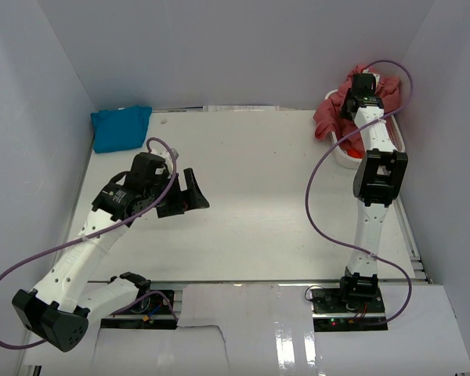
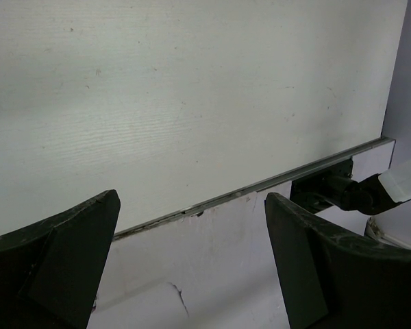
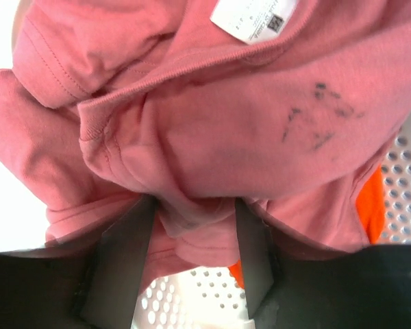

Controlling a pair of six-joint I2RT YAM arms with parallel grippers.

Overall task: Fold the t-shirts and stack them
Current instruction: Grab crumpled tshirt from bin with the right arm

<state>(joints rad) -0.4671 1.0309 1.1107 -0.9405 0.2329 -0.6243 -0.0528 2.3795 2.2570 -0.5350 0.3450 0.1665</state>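
Observation:
A heap of dusty rose-red t-shirts fills the white basket at the back right. My right gripper reaches down into that heap. In the right wrist view its jaws stand apart, with a bunched fold of a rose-red t-shirt between the fingers. A bright orange t-shirt shows under the rose one. A turquoise t-shirt lies folded at the back left corner. My left gripper hovers over the left middle of the table, open wide with nothing in it.
The basket's perforated white wall shows below the held fold. Grey walls enclose the table on three sides. A metal strip runs along the table's near edge, with the right arm's base in front of it.

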